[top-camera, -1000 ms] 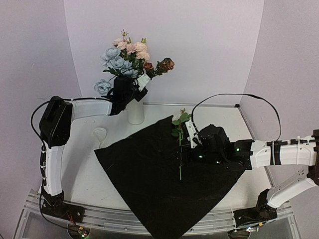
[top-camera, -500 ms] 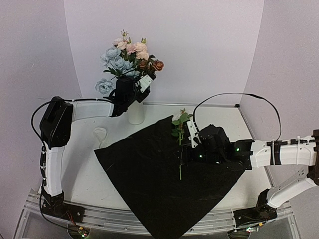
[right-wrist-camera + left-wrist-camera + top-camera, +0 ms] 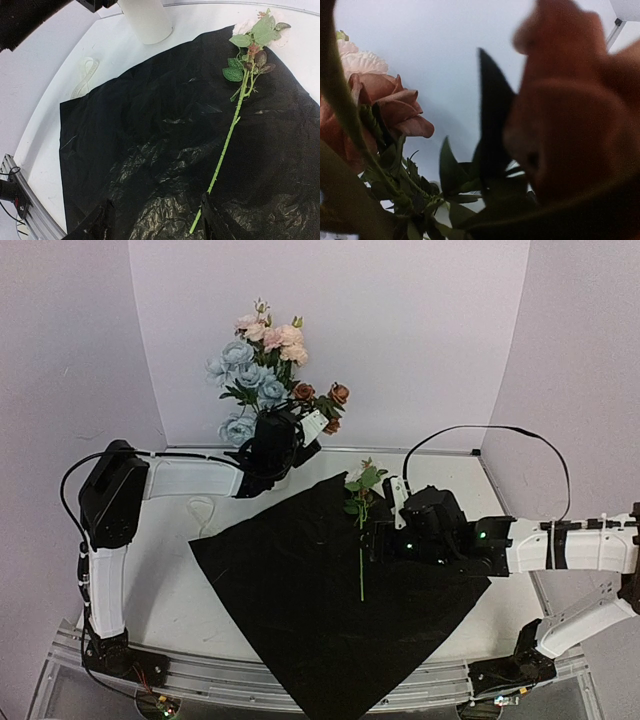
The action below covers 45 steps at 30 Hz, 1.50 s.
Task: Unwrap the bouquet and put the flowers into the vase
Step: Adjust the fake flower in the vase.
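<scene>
Ribbon first: the cream ribbon [image 3: 200, 508] lies loose on the table just off the black sheet's [image 3: 300, 610] left corner, so the unwrapping part looks done. Beyond the sheet's far-left edge stands the vase [image 3: 147, 22], and most of the flowers [image 3: 262, 360] are up in it: blue, pink and rust heads fanned above the mouth. The left gripper [image 3: 290, 435] is right in there at the vase mouth, buried among leaves. Its own camera sees only a blurred rust bloom [image 3: 395, 105] and greenery, no fingers, so whether it is spread or pinching I cannot tell.

Across onto the sheet now: one last stem [image 3: 361, 540] lies flat on its right half, leafy head at the sheet's far corner and cut end pointing toward the near side. Over the sheet's right side hangs the right gripper [image 3: 156, 200], fingers spread and nothing clamped, with the stem's cut end on the sheet between them, close to one finger.

So the step in hand, as I read it, is working rust roses into the vase with the left gripper, while the right one waits over the sheet. Next move is bringing those roses in; the final flower later calls for dropping low onto the thin stem, closing squarely across it without snagging the crinkly sheet, then lifting it clear and tipping it upright for that narrow, already crowded mouth.
</scene>
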{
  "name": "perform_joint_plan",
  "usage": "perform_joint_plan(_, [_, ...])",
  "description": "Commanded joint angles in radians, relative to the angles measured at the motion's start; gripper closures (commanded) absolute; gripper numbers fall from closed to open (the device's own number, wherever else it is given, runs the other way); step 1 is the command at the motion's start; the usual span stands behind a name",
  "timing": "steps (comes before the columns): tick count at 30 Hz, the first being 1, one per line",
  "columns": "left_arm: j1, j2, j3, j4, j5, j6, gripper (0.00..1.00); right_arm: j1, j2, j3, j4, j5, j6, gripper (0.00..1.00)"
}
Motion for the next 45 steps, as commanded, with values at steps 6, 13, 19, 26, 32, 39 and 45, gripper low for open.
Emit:
perform_joint_plan(6, [0.017,-0.064,0.029,0.029,-0.135,-0.025,0.26,-0.001,-0.066,-0.027,0.003,0.008,0.009,0.41])
perform_joint_plan(13, [0.024,-0.065,0.080,0.027,-0.161,-0.012,0.23,-0.001,-0.089,-0.044,0.010,0.007,0.013,0.40])
perform_joint_plan(19, [0.020,-0.143,0.012,0.026,-0.201,-0.049,0.21,-0.001,-0.083,-0.047,0.011,0.000,0.015,0.40])
perform_joint_plan(26, [0.007,-0.265,-0.168,0.024,-0.128,-0.099,0.17,-0.001,-0.074,-0.044,0.015,-0.008,0.011,0.40])
perform_joint_plan(32, [0.001,-0.352,-0.305,0.023,-0.055,-0.131,0.10,-0.001,-0.070,-0.038,0.017,-0.010,0.007,0.40])
perform_joint_plan(39, [0.001,-0.411,-0.368,0.022,-0.014,-0.172,0.07,-0.002,-0.069,-0.040,0.020,-0.016,0.014,0.40])
perform_joint_plan(45, [0.001,-0.472,-0.420,0.019,0.084,-0.232,0.06,-0.001,-0.070,-0.044,0.023,-0.018,0.016,0.40])
